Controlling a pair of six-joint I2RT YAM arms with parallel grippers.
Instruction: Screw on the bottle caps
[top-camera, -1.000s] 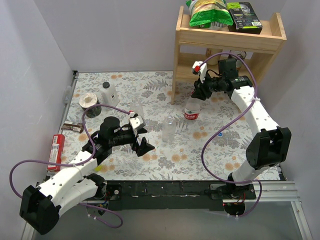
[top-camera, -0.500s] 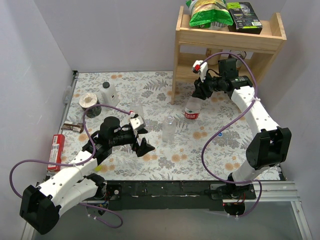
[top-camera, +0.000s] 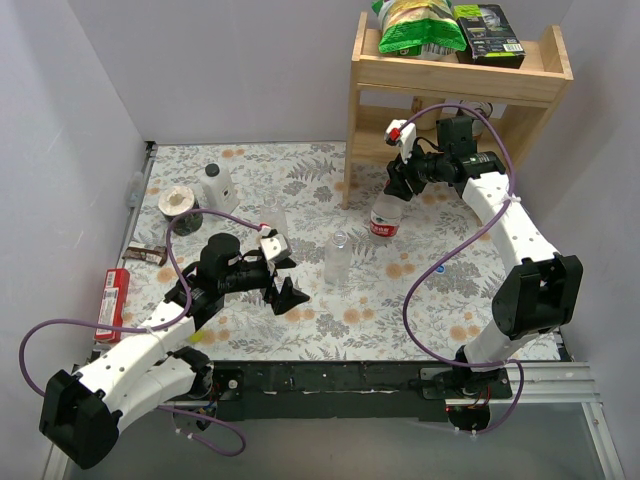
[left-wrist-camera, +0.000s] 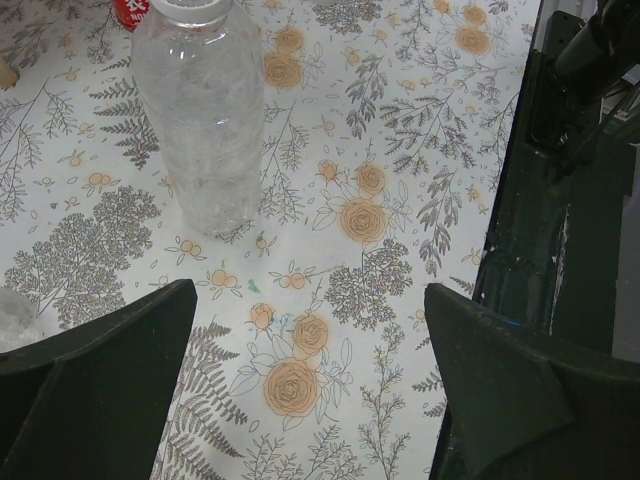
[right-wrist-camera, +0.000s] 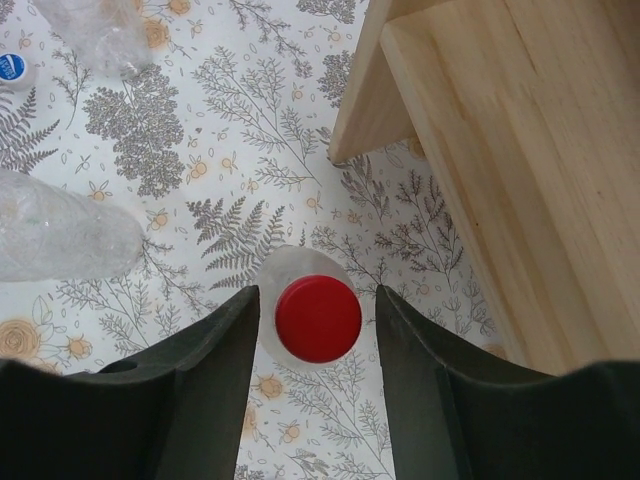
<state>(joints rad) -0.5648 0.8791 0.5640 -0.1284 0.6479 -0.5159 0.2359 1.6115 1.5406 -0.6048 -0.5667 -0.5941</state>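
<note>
The red cap (right-wrist-camera: 318, 318) sits on the mouth of the red-label bottle (top-camera: 385, 218), which stands upright in front of the shelf. My right gripper (right-wrist-camera: 318, 335) hangs straight above it, open, with a narrow gap between the cap and each finger (right-wrist-camera: 215, 380). A second clear bottle (top-camera: 338, 258) stands uncapped at mid-table, also seen in the left wrist view (left-wrist-camera: 200, 110). A third clear bottle (top-camera: 272, 218) stands to its left. One blue cap (right-wrist-camera: 10, 66) lies on the cloth. My left gripper (left-wrist-camera: 305, 350) hovers wide open over bare cloth.
A wooden shelf (top-camera: 450, 80) with snack bags rises at the back right, its leg (right-wrist-camera: 360, 90) close to my right gripper. A white bottle (top-camera: 215, 185), a round tin (top-camera: 180, 203) and a red packet (top-camera: 115, 295) sit along the left side.
My right gripper's jaws have spread apart off the red cap, which stays on the bottle. The left arm has barely shifted.
</note>
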